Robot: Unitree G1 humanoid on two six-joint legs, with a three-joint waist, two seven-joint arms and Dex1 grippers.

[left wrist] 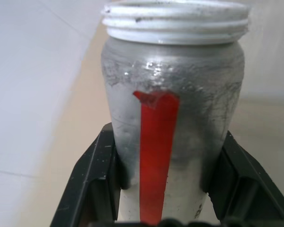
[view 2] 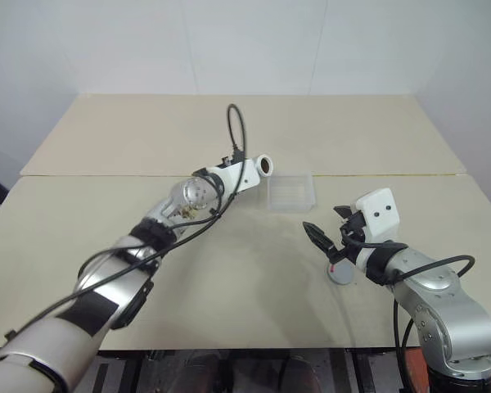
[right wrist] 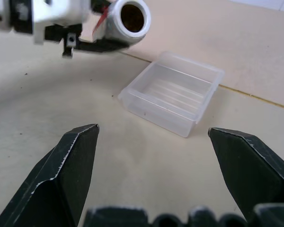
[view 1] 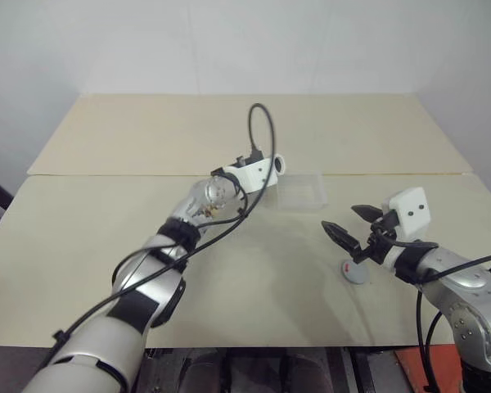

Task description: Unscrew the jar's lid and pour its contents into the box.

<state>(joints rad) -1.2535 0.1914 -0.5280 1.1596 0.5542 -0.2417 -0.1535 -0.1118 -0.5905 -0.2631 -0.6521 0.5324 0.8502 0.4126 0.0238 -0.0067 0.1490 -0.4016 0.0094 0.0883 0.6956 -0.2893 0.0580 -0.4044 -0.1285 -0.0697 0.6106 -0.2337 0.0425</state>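
Observation:
My left gripper (left wrist: pixel 168 142) is shut on the jar (left wrist: pixel 175 94), a silvery-grey cylinder with a red stripe and a white threaded rim. The jar (view 1: pixel 277 164) has no lid on and is held about level over the table, with its open mouth facing the box (view 1: pixel 301 192). The box is clear, shallow plastic and sits just beyond and below the mouth. The lid (view 1: pixel 354 271), a flat grey disc, lies on the table under my right gripper (view 1: pixel 344 221). That gripper hangs open above the lid with nothing between its fingers. In the right wrist view the box (right wrist: pixel 173 92) looks empty.
The table (view 1: pixel 106 246) is two beige panels with a seam (view 1: pixel 393 173) running across behind the box. A black cable (view 1: pixel 262 123) loops up above the left wrist. A white wall stands behind the far edge.

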